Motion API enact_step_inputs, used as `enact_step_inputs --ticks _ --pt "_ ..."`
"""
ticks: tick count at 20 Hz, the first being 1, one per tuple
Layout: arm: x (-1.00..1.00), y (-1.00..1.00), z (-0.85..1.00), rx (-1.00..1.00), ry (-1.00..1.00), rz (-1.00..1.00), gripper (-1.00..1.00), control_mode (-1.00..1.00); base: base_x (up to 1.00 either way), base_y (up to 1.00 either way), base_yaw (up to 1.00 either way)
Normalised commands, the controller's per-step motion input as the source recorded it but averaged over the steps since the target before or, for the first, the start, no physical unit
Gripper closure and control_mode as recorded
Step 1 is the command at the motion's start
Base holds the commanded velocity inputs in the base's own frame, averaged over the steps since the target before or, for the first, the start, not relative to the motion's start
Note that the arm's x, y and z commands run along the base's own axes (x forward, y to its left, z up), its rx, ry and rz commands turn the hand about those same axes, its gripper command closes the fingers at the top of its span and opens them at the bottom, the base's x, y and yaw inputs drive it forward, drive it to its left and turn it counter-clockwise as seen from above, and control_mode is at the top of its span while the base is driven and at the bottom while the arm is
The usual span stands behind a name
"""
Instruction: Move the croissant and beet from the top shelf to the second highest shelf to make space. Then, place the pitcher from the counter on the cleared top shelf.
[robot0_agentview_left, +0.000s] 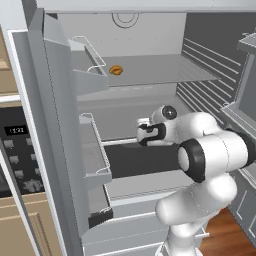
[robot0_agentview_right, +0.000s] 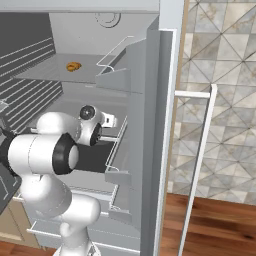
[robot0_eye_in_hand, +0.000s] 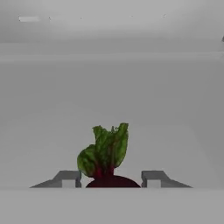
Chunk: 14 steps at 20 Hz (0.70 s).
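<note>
Hand (robot0_eye_in_hand: 111, 178) is inside the open fridge, reaching in at the level below the top shelf (robot0_agentview_left: 165, 75). From the hand view, the beet (robot0_eye_in_hand: 107, 162) sits right between the two finger tips (robot0_eye_in_hand: 69, 178), dark red bulb low, green leaf tuft sticking up. Small gaps show on either side of the bulb, so jaws look partly spread around it; can't tell if the pads actually touch it or if it's resting on the pale grey shelf under it. Fridge back wall is plain grey behind the leaves.

From the base views, the white arm bends in from the front w/ its wrist well inside the fridge, fingers visible at the end of the wrist. Croissant (robot0_agentview_left: 116, 70) sits on the top shelf, toward the left side near the door bins (robot0_agentview_left: 90, 52); same pastry seen from the right (robot0_agentview_right: 73, 66). It's well above the hand and apart from it. Both fridge doors (robot0_agentview_right: 150, 125) stand open.
</note>
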Motion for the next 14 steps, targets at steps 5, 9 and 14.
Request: enact_step_inputs --ticks 5,9,14 --pt "0.02 0.0 -0.01 0.0 -0.03 0.0 -1.0 -1.0 0.0 0.0 0.0" --pt "-0.38 0.01 0.41 -0.03 -0.16 0.0 -1.0 -1.0 0.0 0.0 0.0" --pt "-0.48 0.11 0.8 -0.05 -0.22 0.0 -1.0 -1.0 0.0 0.0 0.0"
